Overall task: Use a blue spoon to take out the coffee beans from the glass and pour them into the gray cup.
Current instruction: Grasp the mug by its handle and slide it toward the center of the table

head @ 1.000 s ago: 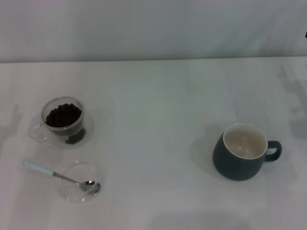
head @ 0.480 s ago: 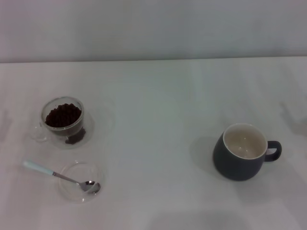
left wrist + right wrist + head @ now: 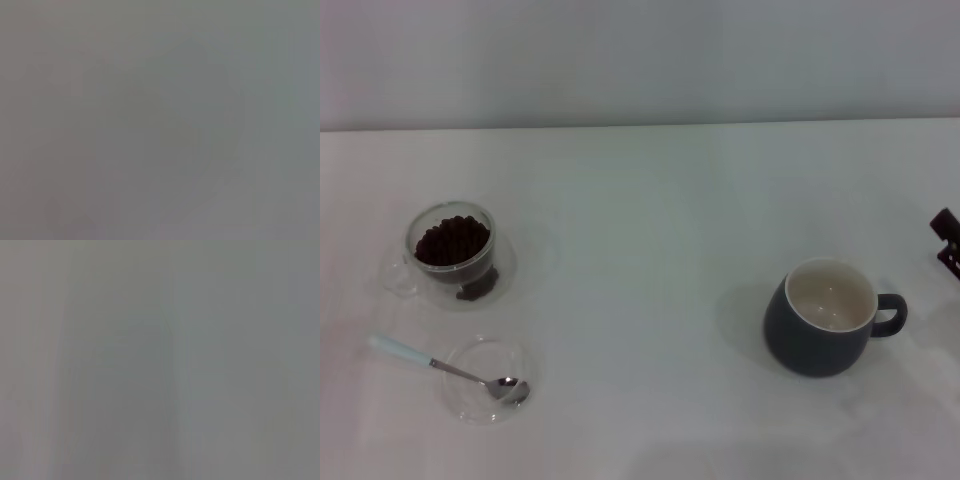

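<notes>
Spoon: the blue spoon (image 3: 438,366) lies near-left on the counter (image 3: 640,220), bowl in a shallow clear dish (image 3: 485,379), handle pointing far-left.
Glass: the glass (image 3: 450,252) of coffee beans (image 3: 451,240) stands just beyond it.
Cup: the gray cup (image 3: 830,317) is well right.
Hands: the right hand (image 3: 947,240) barely shows at the right edge, grip unreadable; left hand unseen, though likely nearer.

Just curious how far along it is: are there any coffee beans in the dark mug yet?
No, the gray cup shows only its bare cream inside.

1. Glass (image 3: 450,252) far left on table (image 3: 640,200), coffee beans (image 3: 451,239) inside.
2. Spoon (image 3: 440,365) in front of glass, bowl end in dish (image 3: 485,380).
3. Cup (image 3: 825,317) well apart, right.
</notes>
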Robot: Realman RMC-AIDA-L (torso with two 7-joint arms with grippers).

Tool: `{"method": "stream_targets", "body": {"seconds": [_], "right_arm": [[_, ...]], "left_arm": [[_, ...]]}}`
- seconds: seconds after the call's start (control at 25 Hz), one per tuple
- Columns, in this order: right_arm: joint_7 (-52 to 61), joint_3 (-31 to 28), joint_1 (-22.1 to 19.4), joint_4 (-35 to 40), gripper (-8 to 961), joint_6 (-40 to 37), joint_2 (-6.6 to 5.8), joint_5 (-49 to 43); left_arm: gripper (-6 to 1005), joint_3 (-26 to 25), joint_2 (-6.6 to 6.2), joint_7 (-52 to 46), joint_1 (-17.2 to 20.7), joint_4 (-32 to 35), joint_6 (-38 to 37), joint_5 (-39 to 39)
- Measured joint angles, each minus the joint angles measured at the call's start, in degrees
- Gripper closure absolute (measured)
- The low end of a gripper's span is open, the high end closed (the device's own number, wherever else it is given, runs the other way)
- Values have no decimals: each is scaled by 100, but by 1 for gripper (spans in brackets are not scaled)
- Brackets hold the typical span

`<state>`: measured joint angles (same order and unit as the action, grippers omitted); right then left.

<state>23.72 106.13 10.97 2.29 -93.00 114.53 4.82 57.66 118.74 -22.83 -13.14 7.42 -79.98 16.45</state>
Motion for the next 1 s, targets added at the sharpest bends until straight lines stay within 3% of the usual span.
{"method": "stream_targets", "body": {"seconds": [0.2, 0.56, 1.0], "right_arm": [[215, 107, -103, -203, 142, -247, -1, -120], [233, 296, -249, -566, 141, -206, 31, -174], [227, 350, -176, -156, 142, 1130, 62, -509]], "left_arm": [[124, -23, -19, -111, 151, 201, 6, -8], [124, 5, -134, -394, -120, 207, 262, 126], [123, -13, -271, -395, -309, 217, 508, 184]]}}
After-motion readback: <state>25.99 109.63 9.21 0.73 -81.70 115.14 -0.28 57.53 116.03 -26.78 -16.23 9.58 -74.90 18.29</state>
